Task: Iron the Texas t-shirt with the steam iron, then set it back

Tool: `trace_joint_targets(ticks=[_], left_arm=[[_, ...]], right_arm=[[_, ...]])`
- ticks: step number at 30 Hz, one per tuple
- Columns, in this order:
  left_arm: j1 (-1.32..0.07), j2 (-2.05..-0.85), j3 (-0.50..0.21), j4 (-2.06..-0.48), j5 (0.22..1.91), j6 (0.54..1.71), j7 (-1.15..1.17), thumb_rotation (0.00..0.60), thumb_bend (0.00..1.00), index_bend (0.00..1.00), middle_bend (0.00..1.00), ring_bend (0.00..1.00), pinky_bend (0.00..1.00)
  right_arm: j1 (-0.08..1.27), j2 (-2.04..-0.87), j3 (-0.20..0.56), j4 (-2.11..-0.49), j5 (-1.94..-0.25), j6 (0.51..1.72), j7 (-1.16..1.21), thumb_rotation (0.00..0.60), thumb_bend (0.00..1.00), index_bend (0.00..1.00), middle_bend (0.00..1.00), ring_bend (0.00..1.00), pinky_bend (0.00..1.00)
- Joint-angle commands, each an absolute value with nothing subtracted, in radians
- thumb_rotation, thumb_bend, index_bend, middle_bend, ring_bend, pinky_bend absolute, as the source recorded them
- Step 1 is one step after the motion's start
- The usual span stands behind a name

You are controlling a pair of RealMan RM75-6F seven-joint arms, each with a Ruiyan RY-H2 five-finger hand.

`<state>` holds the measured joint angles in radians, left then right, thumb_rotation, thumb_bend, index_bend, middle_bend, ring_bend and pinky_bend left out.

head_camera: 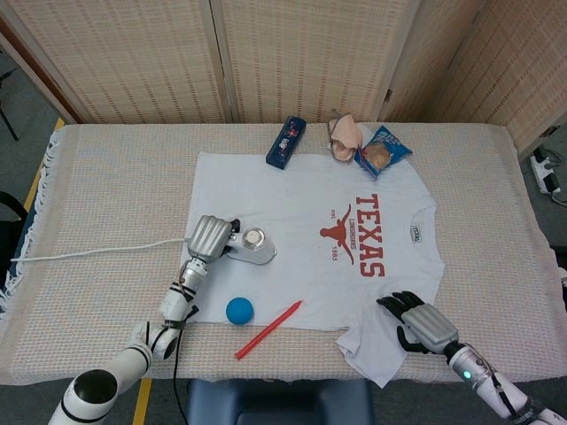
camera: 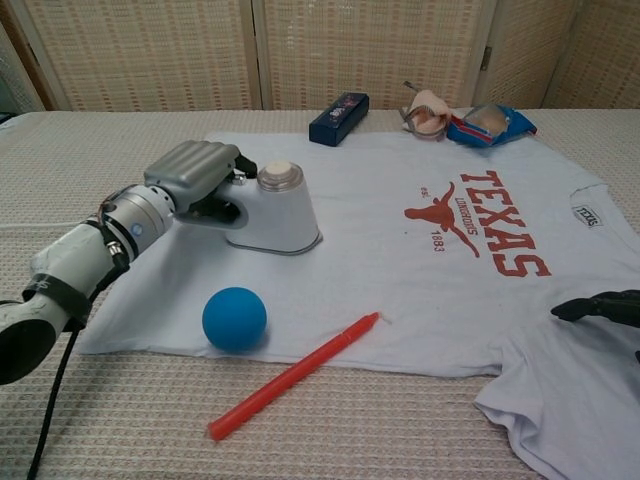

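Observation:
A white t-shirt (head_camera: 301,212) (camera: 400,270) with a red TEXAS longhorn print lies flat on the table. On its left part stands the white steam iron (head_camera: 252,246) (camera: 278,211). My left hand (head_camera: 209,236) (camera: 196,175) grips the iron's handle from the left. A white cord (head_camera: 97,250) runs from the iron toward the table's left edge. My right hand (head_camera: 420,322) (camera: 600,305) rests on the shirt's near right sleeve, fingers curled down on the cloth, holding nothing.
A blue ball (head_camera: 239,310) (camera: 234,318) and a red candle (head_camera: 267,329) (camera: 293,376) lie at the shirt's near hem. A dark blue box (head_camera: 285,141) (camera: 339,105), a pink object (head_camera: 345,135) and a blue snack bag (head_camera: 382,150) sit at the far edge.

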<state>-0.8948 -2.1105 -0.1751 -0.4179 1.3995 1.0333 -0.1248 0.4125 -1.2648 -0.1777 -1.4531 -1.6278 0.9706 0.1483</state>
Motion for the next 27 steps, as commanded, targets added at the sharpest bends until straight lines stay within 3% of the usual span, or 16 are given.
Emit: trace_joint_targets(ticks=[1, 8, 14, 22, 27], left_arm=[[-0.869, -2.068, -0.133, -0.499, 1.445, 1.08, -0.123, 0.6, 0.29, 0.82, 0.9, 0.75, 0.71], [-0.843, -1.992, -0.076, -0.674, 1.517, 1.154, -0.06, 0.6, 0.29, 0.82, 0.9, 0.75, 0.71], [-0.85, -1.945, -0.115, -0.756, 1.51, 1.185, 0.008, 0.6, 0.29, 0.82, 0.9, 0.75, 0.72], [-0.89, -1.973, -0.224, -0.598, 1.402, 1.106, 0.012, 0.6, 0.29, 0.82, 0.9, 0.75, 0.71], [-0.903, -2.015, -0.257, -0.457, 1.35, 1.044, -0.007, 0.6, 0.29, 0.82, 0.9, 0.75, 0.71]], right_arm=[[0.412, -1.266, -0.178, -1.453, -1.628, 0.972, 0.149, 0.414, 0.81, 0.0, 0.09, 0.0, 0.0], [0.41, -1.266, -0.18, -1.454, -1.632, 0.978, 0.148, 0.416, 0.81, 0.0, 0.09, 0.0, 0.0], [0.408, -1.262, -0.18, -1.457, -1.63, 0.982, 0.148, 0.413, 0.81, 0.0, 0.09, 0.0, 0.0], [0.407, -1.263, -0.179, -1.454, -1.624, 0.979, 0.15, 0.414, 0.81, 0.0, 0.09, 0.0, 0.0], [0.411, -1.265, -0.177, -1.451, -1.622, 0.973, 0.151, 0.418, 0.81, 0.0, 0.09, 0.0, 0.0]])
